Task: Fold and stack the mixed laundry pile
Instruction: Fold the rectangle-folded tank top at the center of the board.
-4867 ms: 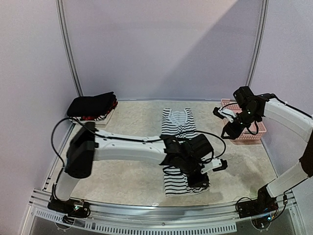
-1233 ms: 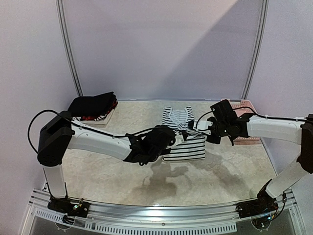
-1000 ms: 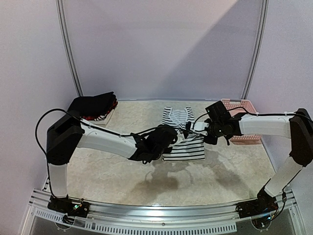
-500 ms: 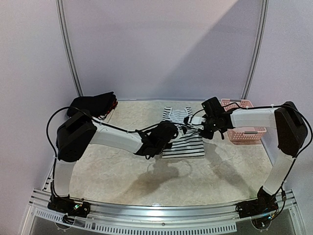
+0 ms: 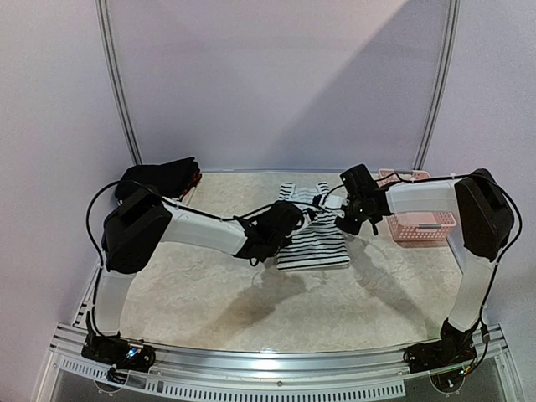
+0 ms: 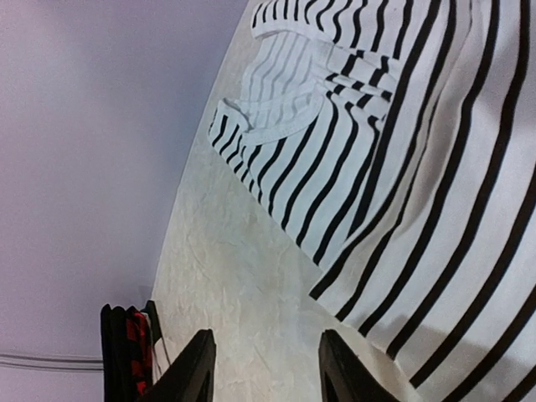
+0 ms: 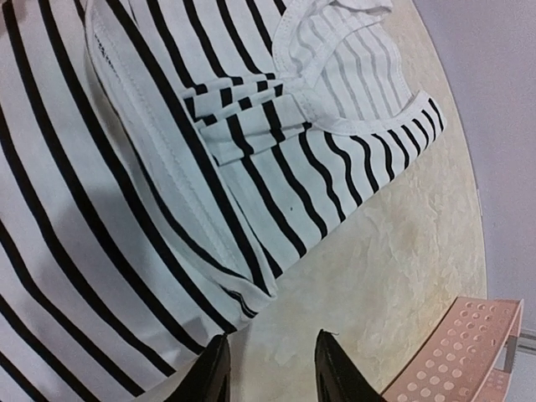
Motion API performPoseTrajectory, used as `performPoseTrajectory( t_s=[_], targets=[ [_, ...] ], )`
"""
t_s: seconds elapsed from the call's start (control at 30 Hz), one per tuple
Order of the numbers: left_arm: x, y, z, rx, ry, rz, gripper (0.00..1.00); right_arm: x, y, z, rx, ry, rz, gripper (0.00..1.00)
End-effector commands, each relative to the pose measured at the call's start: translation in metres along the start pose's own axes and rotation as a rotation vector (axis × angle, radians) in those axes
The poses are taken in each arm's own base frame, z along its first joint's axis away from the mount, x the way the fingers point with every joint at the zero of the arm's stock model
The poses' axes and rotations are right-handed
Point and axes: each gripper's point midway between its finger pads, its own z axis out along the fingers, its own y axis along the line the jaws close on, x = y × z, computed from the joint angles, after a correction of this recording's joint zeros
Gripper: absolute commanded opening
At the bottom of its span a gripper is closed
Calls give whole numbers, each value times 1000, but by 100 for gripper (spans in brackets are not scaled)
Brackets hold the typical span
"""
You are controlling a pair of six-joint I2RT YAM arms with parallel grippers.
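The black-and-white striped tank top (image 5: 314,243) lies folded in half in the middle of the table, its straps (image 5: 303,194) toward the back. My left gripper (image 5: 293,228) hovers at its left edge, open, with only bare table between the fingers (image 6: 197,373); the striped cloth (image 6: 402,167) spreads to its right. My right gripper (image 5: 329,211) hovers at the top's right edge, also open and empty, its fingers (image 7: 332,373) over bare table beside the folded cloth (image 7: 126,184). A folded black garment over a red-and-black plaid piece (image 5: 157,180) sits stacked at the back left.
A pink perforated basket (image 5: 419,222) stands at the back right, and its corner (image 7: 465,352) shows close to the right gripper. The stack's edge (image 6: 126,352) appears at the lower left of the left wrist view. Purple walls enclose the table.
Both grippers carried the top's near half toward the back, laid it over the far half, then opened and let go. The arms now sit farther back.
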Motion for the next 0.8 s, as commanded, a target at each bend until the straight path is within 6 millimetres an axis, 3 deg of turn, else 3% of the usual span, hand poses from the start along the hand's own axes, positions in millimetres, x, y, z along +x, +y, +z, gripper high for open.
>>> performPoseTrajectory(
  t_s=[0.0, 0.03, 0.1, 0.2, 0.3, 0.4, 0.5, 0.77],
  targets=[
    [-15, 55, -42, -54, -51, -105, 47, 0, -9, -42, -24, -40, 81, 36],
    [-18, 54, -56, -16, -82, -99, 48, 0, -2, -54, -57, -61, 76, 37],
    [-17, 31, -82, 118, -155, -30, 50, 3, 19, -78, -146, -113, 51, 38],
    [-10, -17, -126, 421, -286, 108, 50, 11, 67, -107, -338, -205, -46, 42],
    [4, -53, -151, 645, -324, 184, 50, 17, 92, -129, -421, -285, -133, 48],
    [16, -76, -153, 765, -261, 234, 50, 20, 102, -129, -481, -278, -180, 49],
    [19, -89, -145, 790, -240, 255, 50, 23, 110, -114, -547, -234, -191, 49],
    [25, -102, -108, 725, -200, 228, 52, 31, 115, -71, -565, -143, -203, 50]
  ],
)
